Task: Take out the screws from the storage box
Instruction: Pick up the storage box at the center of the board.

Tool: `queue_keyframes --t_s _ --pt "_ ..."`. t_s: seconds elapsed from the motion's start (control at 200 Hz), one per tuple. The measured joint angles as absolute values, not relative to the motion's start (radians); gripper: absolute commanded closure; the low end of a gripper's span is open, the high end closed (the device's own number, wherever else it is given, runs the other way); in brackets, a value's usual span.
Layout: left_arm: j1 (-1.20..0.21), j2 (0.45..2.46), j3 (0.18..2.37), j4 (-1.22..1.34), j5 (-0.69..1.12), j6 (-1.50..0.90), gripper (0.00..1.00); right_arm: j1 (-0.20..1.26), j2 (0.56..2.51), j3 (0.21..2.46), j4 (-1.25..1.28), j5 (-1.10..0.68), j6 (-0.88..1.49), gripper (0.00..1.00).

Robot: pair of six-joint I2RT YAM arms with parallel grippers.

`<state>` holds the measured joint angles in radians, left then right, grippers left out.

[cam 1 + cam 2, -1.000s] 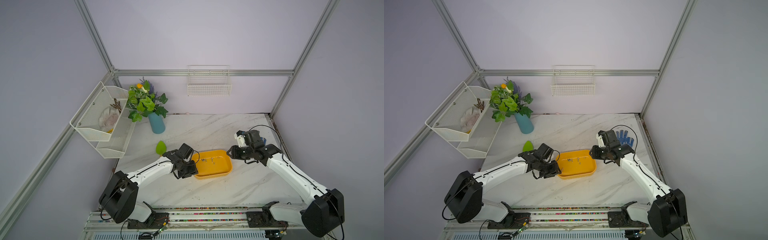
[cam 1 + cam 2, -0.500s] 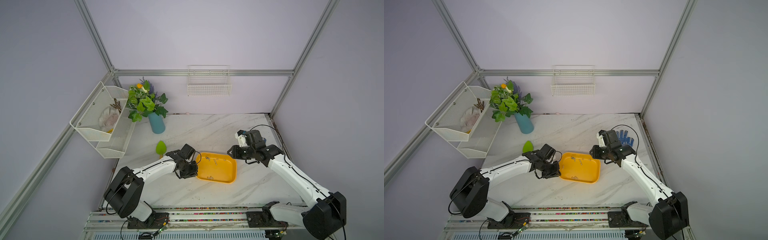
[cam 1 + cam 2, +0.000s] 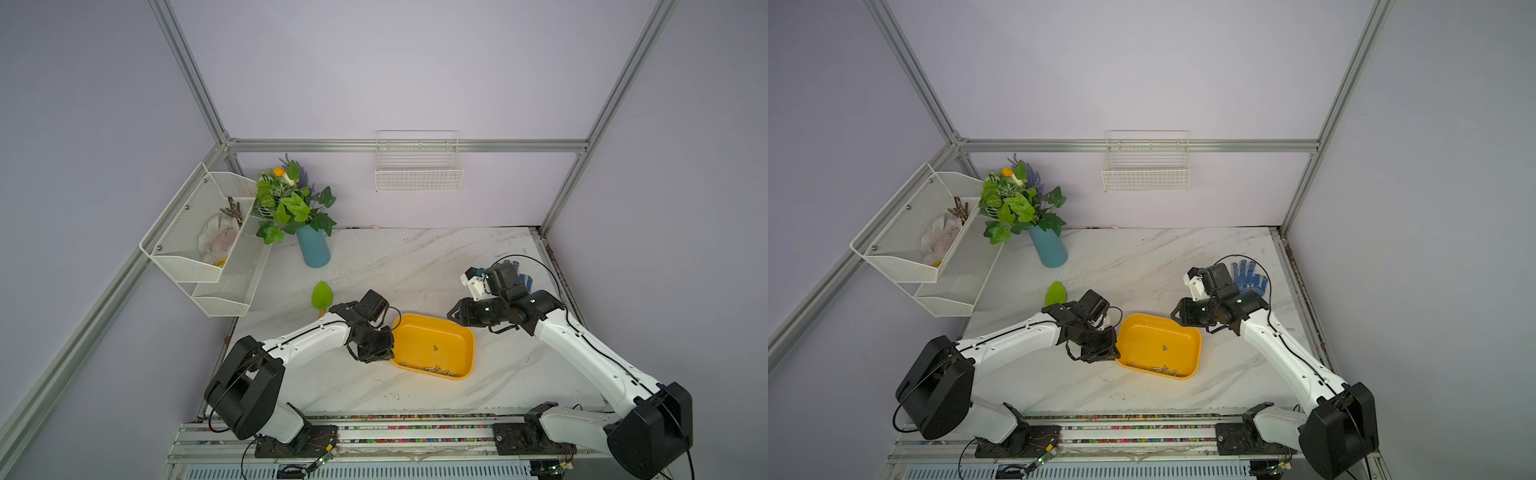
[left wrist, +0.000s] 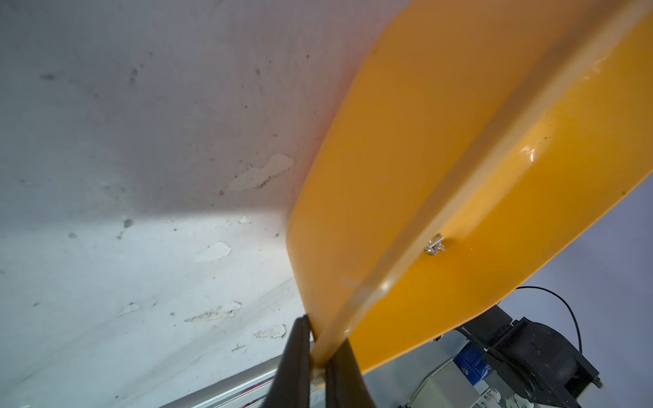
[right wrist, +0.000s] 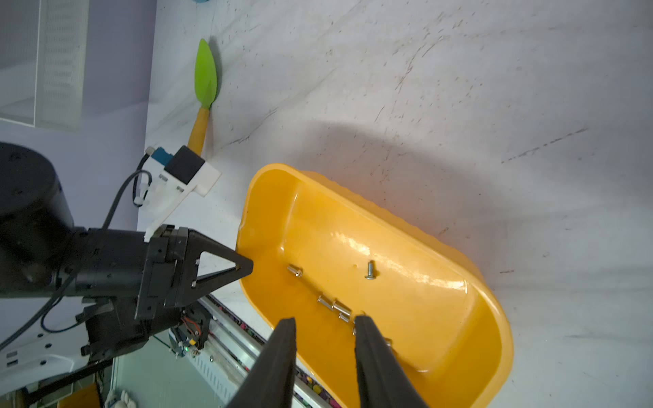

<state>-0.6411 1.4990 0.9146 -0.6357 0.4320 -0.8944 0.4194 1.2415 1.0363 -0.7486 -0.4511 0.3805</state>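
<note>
The yellow storage box is tipped up off the marble table, its near long side lowest. Several screws lie bunched along that near wall. One screw sits alone mid-floor. My left gripper is shut on the rim of the box's left end. My right gripper hangs open just off the box's far right corner, holding nothing.
A green leaf-shaped tool lies behind the left arm, and a blue vase of plants stands at the back left. A blue dotted glove lies behind the right wrist. White wire shelves hang on the left; a rail runs along the table's front.
My left gripper closed on the box's rim. The box swung round, shifted right and tipped, and the screws slid to its near wall. The right gripper barely moved.
</note>
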Motion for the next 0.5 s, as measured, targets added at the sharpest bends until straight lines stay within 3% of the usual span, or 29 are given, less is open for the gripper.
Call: queue_keyframes --t_s 0.14,0.5 --pt "-0.638 1.497 0.921 -0.719 0.461 -0.868 1.0 0.437 1.267 1.036 -0.783 -0.488 0.358 0.67" --pt "-0.61 1.483 1.012 -0.838 0.554 -0.852 1.0 0.485 1.356 1.029 -0.788 -0.503 0.329 0.66"
